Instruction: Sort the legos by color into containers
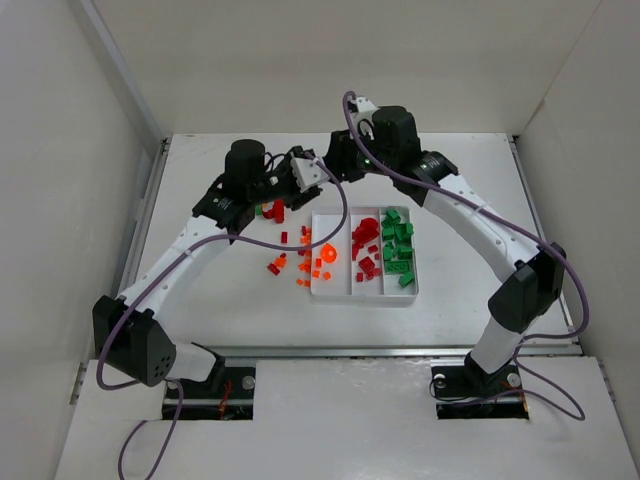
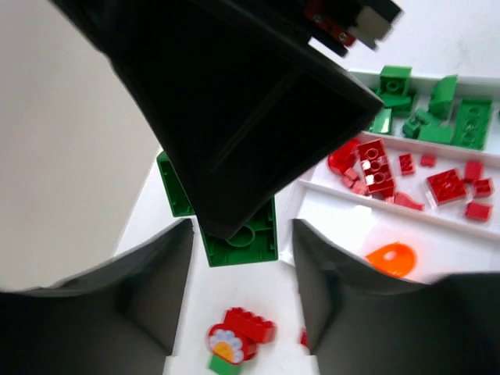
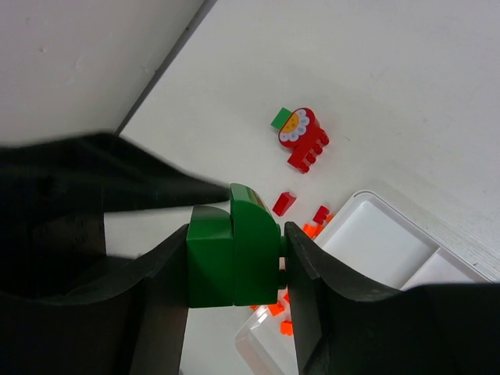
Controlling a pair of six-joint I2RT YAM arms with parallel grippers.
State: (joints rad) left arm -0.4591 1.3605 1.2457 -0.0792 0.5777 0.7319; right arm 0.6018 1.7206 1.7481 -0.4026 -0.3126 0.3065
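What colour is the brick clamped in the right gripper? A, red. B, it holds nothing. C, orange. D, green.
D: the right wrist view shows the right gripper shut on a green brick, which sits pressed between its jaws.

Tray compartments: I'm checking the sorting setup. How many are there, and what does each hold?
3, side by side in the white tray: left compartment holds orange legos, middle compartment red legos, right compartment green legos. No compartment looks hidden.
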